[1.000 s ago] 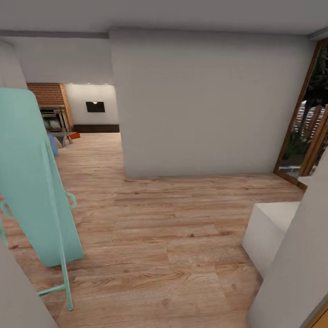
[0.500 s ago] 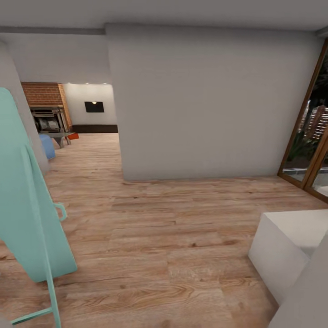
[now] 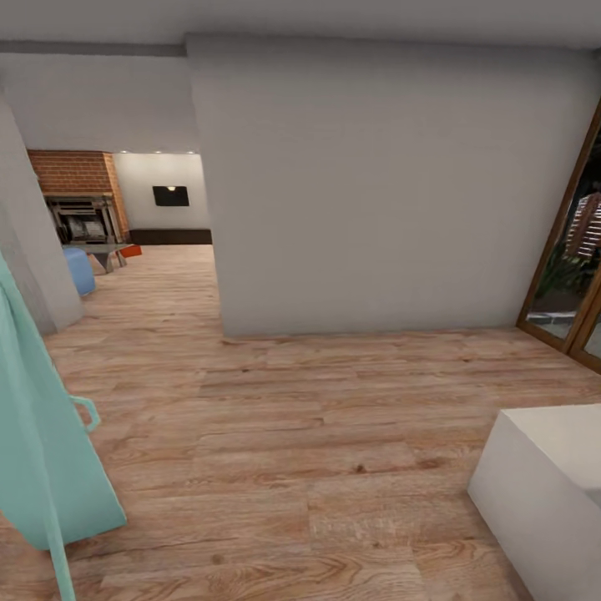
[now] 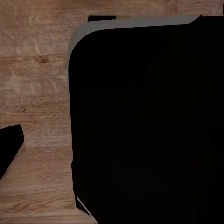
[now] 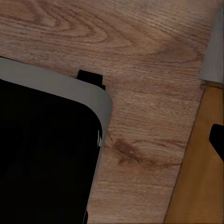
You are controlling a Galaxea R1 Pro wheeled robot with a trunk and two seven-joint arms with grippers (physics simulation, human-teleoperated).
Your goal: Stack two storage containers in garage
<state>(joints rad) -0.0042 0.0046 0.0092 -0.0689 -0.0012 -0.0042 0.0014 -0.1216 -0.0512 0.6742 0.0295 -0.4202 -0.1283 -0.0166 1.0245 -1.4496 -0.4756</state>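
While neither pincer's state can be told from the wrist views, which look down past dark bodywork at plank flooring point(image 4: 37, 70), nothing appears carried. One orange-red storage container point(image 3: 131, 249) lies far off by the brick fireplace point(image 3: 71, 171); fetching and stacking both remain.

The floor point(image 3: 275, 434) is light wood planks with brown grain and small dark knots. The big wall point(image 3: 376, 184) in the middle is plain pale grey-white. Near on the left stands a mint-green ironing board point(image 3: 42, 442). Far on the left there is a red brick fireplace point(image 3: 71, 171), a blue seat point(image 3: 79, 269), and a small orange-red container point(image 3: 131, 249). On the right the door frame point(image 3: 561, 242) is brown wood, and the near block point(image 3: 547, 492) is white.
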